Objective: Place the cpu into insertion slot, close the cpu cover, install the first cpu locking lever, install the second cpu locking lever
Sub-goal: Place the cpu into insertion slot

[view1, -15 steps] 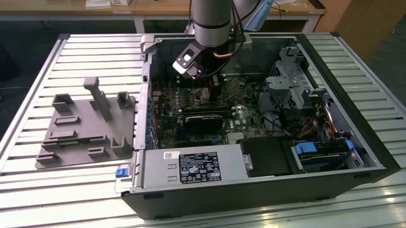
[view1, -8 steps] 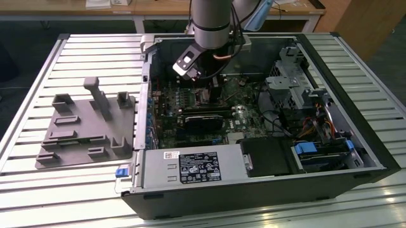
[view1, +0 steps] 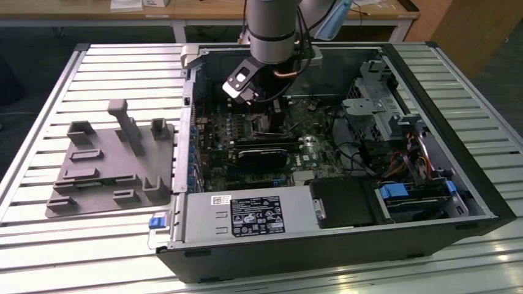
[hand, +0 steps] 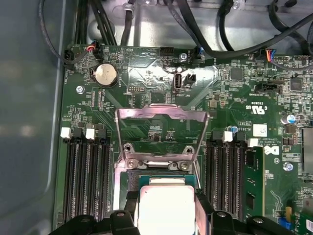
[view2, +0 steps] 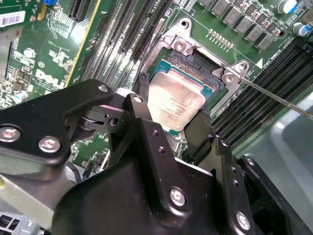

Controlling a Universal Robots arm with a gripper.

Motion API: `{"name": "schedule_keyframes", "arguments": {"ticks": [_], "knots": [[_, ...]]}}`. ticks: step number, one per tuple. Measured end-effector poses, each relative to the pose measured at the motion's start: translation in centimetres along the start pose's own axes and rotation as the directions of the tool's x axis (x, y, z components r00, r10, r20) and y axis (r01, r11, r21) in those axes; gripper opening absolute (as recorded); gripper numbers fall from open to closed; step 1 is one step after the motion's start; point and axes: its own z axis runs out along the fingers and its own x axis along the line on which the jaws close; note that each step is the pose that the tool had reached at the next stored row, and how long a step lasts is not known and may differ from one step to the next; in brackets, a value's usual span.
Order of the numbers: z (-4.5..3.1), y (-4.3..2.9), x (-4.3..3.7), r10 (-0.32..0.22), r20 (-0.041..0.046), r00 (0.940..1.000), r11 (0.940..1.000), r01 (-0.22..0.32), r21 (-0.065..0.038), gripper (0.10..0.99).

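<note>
Exterior view, arm: reached down from above into the open computer case (view1: 482, 202) lying on the slatted desk (view1: 122, 61); tool (view1: 263, 119) low over the green board.
Exterior view, case contents: held the board, a power unit (view1: 245, 214), drive cages (view1: 376, 104) and cables; grey moulded fixture (view1: 106, 171) lay beside the case, at the exterior view's left.
Second wrist view, tool: looked clamped on the cpu (view2: 173, 105), with fingers (view2: 142, 105) against two opposite edges.
Second wrist view, cpu position: held just above the insertion slot (view2: 215, 81), not yet down within its metal rim.
First wrist view, cpu cover (hand: 161, 113): stood swung up and open beyond the slot, board visible through its window; not yet closed.
First wrist view, slot contents: no cpu yet; flanked by black memory slots (hand: 88, 181).
Handling (judged): light, stiff, flat; smooth metal top probably slippery; underside contacts and socket probably fragile. Best taken by the edges, kept level, no pressing down.
</note>
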Motion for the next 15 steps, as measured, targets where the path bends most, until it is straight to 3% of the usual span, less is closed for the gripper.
{"name": "schedule_keyframes", "arguments": {"ticks": [15], "knots": [[0.89, -0.23, 0.59, 0.005, 0.0004, 1.0, 1.0, -0.005, 0.0, 0.537]]}}
